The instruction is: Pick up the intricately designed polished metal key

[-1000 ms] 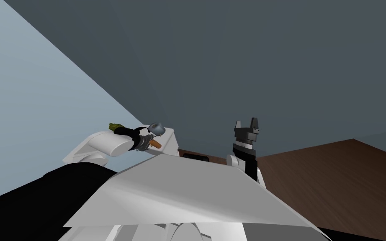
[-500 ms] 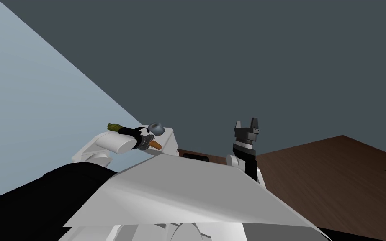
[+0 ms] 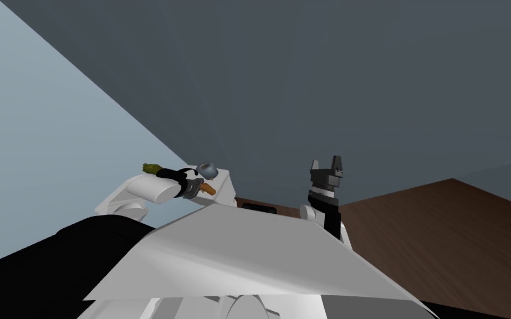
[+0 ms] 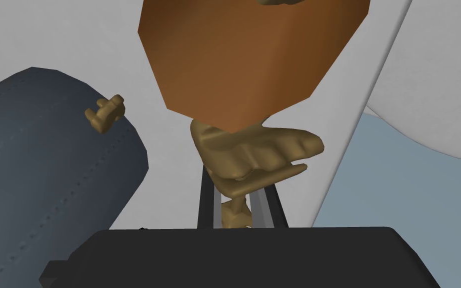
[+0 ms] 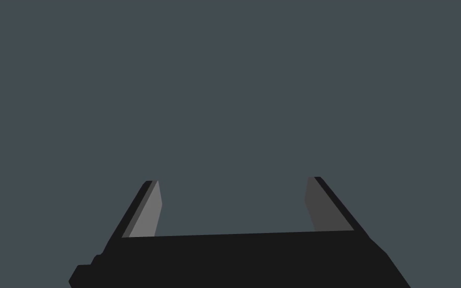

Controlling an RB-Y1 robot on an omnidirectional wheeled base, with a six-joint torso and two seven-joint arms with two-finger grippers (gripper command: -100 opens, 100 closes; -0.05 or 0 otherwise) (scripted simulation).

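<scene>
The left pincer (image 4: 238, 202) is pinching the brass-coloured key (image 4: 254, 152) by its shank, fingers nearly closed, so the grasp is looking made. Next, I judge, is lifting it straight up, clearing the orange-brown block (image 4: 249, 60) just beyond over the white surface (image 4: 74, 35). The right pincer (image 5: 232, 205) is idling wide open, holding nothing.

Dark slate-grey wall (image 3: 315, 83) across upper centre and right of head view. Pale blue wall (image 3: 38, 166) at left, meeting it along slanted corner line. Brown wood-grain floor (image 3: 448, 238) lower right. Black area (image 3: 38, 266) lower left. White furniture top (image 3: 224, 191) left of centre. Light flat, even.
</scene>
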